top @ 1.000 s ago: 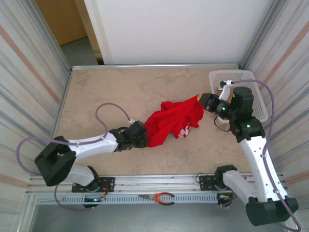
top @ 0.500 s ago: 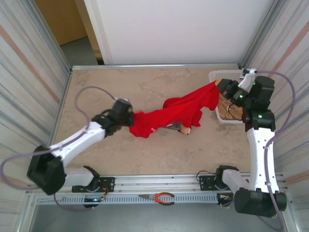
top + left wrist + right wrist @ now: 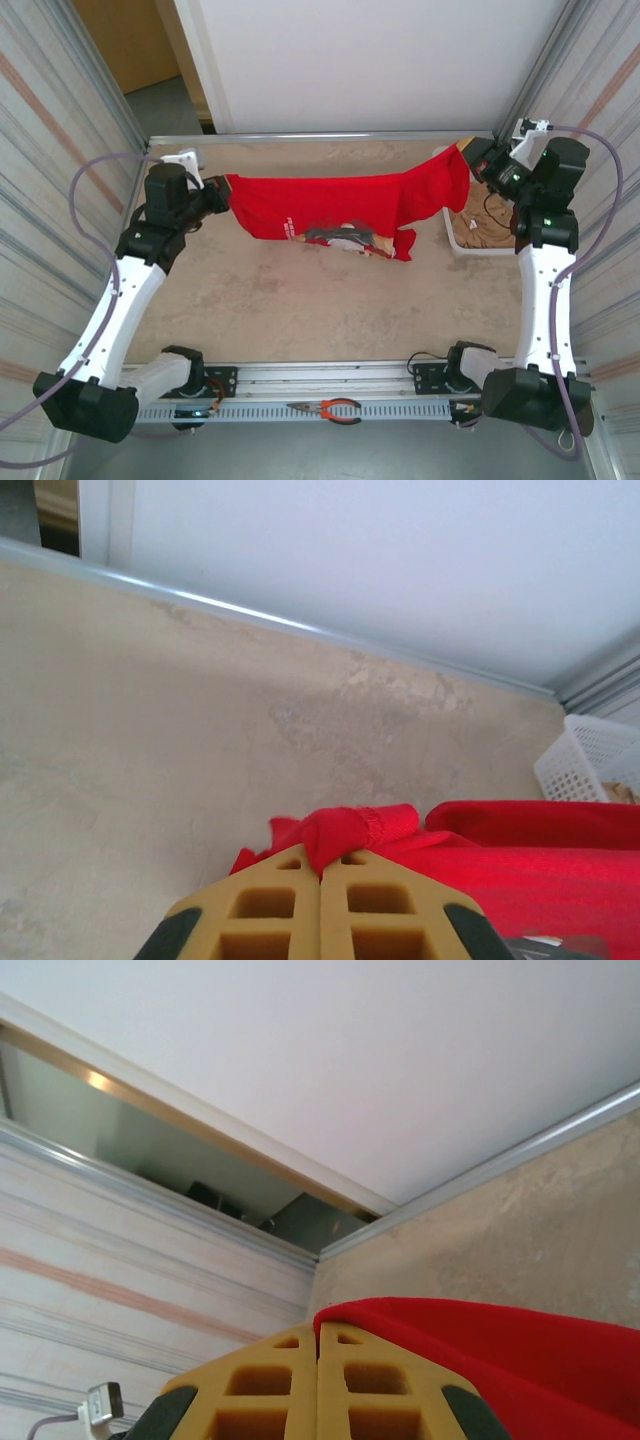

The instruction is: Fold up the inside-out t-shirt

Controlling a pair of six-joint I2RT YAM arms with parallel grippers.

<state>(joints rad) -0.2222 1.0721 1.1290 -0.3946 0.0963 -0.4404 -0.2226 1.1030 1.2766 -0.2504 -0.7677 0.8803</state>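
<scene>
The inside-out t-shirt (image 3: 330, 205) hangs stretched between the two claws. Its long axis runs side to side over the far part of the worktop (image 3: 300, 300), with one end at the left claw (image 3: 222, 190) and the other at the right claw (image 3: 468, 158). The end at the right claw sits further back, toward the corner. The middle sags, and a flap with white lettering droops under the span, nearer the left claw. I cannot tell whether it touches the worktop.

Each claw is pinched together on a small bunch of red fabric at its tips. The cloth looks light, soft and limp, so it will likely slump wherever it is unsupported. Hems, shoulder seams or corners are the best places to hold it, since bunched pinches may slip. Just beneath the right claw, a white basket (image 3: 452, 235) holds a tan garment (image 3: 490, 220).
</scene>
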